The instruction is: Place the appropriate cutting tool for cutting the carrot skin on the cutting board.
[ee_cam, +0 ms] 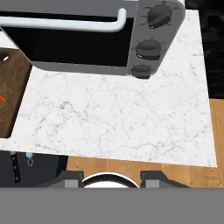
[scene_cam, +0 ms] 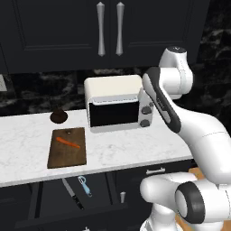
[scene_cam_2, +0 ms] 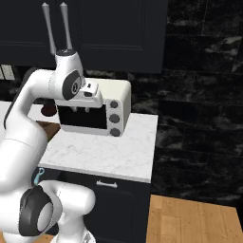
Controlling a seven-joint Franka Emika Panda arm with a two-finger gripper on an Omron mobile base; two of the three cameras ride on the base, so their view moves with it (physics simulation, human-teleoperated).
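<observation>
White marble counter (scene_cam: 117,151) runs under dark cabinets, with a toaster oven (scene_cam: 118,108) at the back wall. Left of the oven lies the board (scene_cam: 67,147), lengthwise toward the wall, and the carrot (scene_cam: 68,143) rests on it at a slant. A dark round object (scene_cam: 58,116) sits on the counter just behind the board.

Below the counter edge a drawer (scene_cam: 74,198) stands open. Inside it the peeler (scene_cam: 85,185) lies beside the knife (scene_cam: 72,193), the knife to its left; the 2 are close but apart. From the hand view the peeler (ee_cam: 29,159) and knife (ee_cam: 15,168) appear at the lower left, under the counter edge.

The gripper (scene_cam_2: 81,109) hangs above the counter in front of the oven, holding nothing. Its fingers (scene_cam_2: 76,110) are small and dark against the oven door, and how far apart they stand I cannot tell.
</observation>
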